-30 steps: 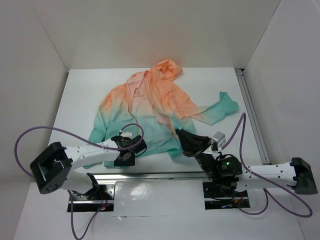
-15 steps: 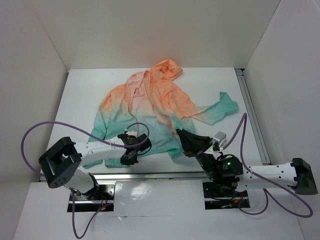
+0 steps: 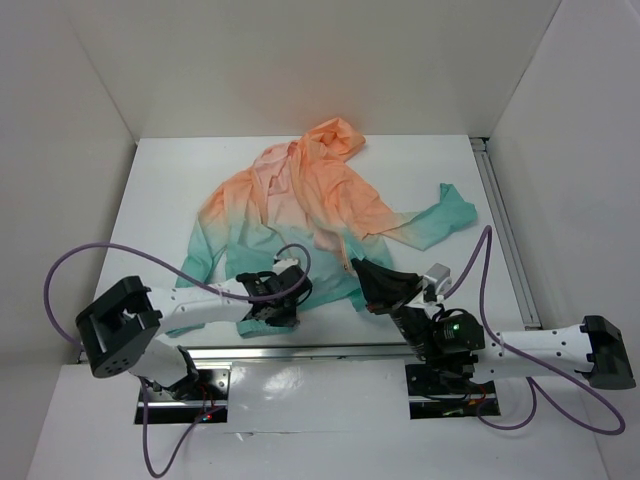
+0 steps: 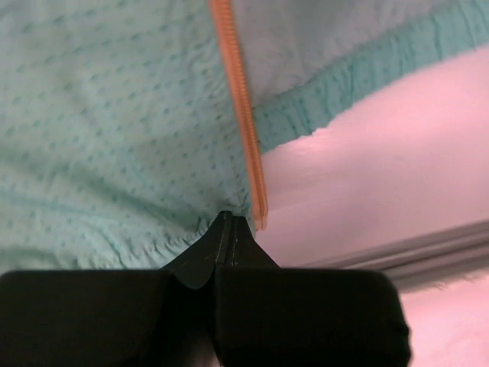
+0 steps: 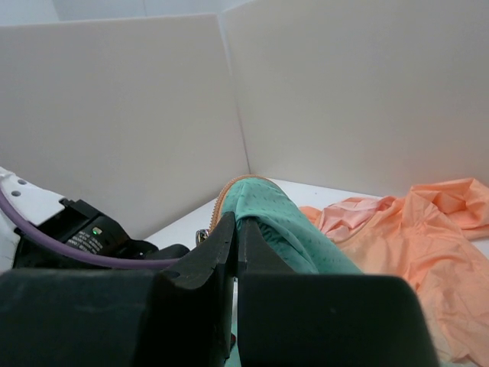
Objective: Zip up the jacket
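Jacket (image 3: 300, 210) spread on desk (image 3: 160, 190), hood at far end. Left fingers (image 4: 199, 260) pressed together, tips touching jacket's teal hem beside zipper tape (image 4: 241, 115) end. Right fingers (image 5: 206, 260) clamped on jacket's opposite front hem, fabric lifted.

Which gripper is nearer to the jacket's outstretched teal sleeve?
Right. The right gripper is near and left of the sleeve; the left gripper is farther left, at the jacket's hem.

I am logging white left arm (image 3: 205, 298) and right arm (image 3: 540, 345), black left gripper (image 4: 231, 226) and right gripper (image 5: 235, 229), purple cables (image 3: 100, 247), green light (image 3: 452, 325).
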Robot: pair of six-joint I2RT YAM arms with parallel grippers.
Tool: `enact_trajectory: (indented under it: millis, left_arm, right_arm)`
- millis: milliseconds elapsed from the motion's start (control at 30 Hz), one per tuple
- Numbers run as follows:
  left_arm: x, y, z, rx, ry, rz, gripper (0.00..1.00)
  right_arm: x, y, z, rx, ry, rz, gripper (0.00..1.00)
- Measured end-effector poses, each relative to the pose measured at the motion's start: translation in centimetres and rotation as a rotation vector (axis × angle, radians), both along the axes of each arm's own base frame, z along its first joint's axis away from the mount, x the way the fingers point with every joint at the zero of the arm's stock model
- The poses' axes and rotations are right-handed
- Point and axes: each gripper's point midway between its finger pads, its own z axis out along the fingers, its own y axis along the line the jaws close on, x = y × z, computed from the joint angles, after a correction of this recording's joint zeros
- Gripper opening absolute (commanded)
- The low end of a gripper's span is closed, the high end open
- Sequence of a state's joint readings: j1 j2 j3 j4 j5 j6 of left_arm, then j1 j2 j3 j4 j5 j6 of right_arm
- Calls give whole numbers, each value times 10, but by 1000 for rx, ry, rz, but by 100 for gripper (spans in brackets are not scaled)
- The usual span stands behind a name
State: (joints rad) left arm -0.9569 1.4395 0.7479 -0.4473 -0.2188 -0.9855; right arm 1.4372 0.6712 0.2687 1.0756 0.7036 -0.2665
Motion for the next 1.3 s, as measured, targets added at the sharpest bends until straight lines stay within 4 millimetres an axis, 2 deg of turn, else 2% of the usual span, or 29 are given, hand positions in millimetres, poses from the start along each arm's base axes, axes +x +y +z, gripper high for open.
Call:
enact_trajectory:
  millis: [100,133,167,267,300,367,433,533,667,767,1067,1300]
  left_arm:
    - [-4,-26,-3,-59,13,-60,4]
    - [-4,-33,-2,-65,17,-74,10]
    - [-4,-41,-2,-64,20,-87,22]
    - [-4,-57,-1,-31,10,-118,36]
    - [-6,-60,-1,-12,5,-126,45]
    - [-11,-59,-1,28,2,-125,55]
    - [-17,-54,1,61,-3,-122,73]
    - [-22,-41,7,93,-15,-100,82]
    - [-19,-27,27,73,-69,-51,83]
    - [-17,-20,35,66,-99,-20,83]
    - [-19,-4,18,143,-84,14,72]
    - [-26,1,11,159,-43,51,70]
  right_arm:
    - [0,1,-1,-6,1,0,0]
    - [0,2,-2,-9,1,0,0]
    - [0,2,-2,-11,1,0,0]
    - [0,2,-3,-14,2,0,0]
    - [0,2,-3,-15,2,0,0]
    - [0,2,-3,-15,2,0,0]
    - [0,3,-3,-16,2,0,0]
    - [1,4,-5,-22,4,-2,0]
    - [2,4,-6,-26,9,-7,0]
    - [2,4,-7,-22,14,-8,0]
    - [2,3,-7,-20,17,-8,0]
    - [2,4,-7,-23,17,-8,0]
